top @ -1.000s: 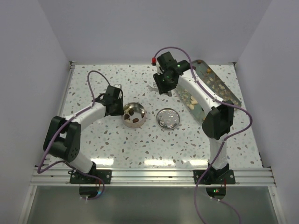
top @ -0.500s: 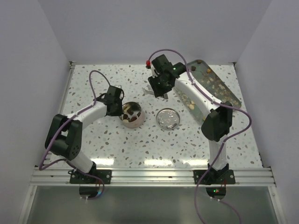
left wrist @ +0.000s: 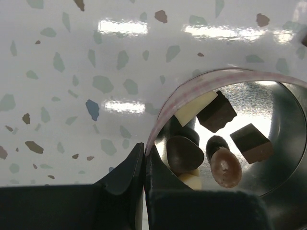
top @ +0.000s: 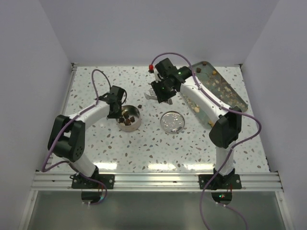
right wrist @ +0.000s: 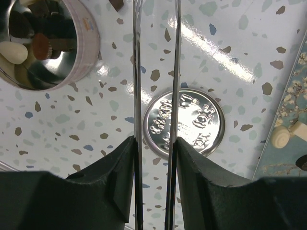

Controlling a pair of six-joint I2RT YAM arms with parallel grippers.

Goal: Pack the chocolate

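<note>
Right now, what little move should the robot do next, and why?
Probably swing the right gripper and its tongs left to the dark chocolate piece on the table beside the tin, to pick it up. The left gripper pinches the tin's rim, dragging it left, chocolate already lies inside, and in the top view the tongs stop short of it. Whether the tips carry a piece, I cannot tell.

Left pincer at the tin rim — chocolate inside, lid beside.
</note>
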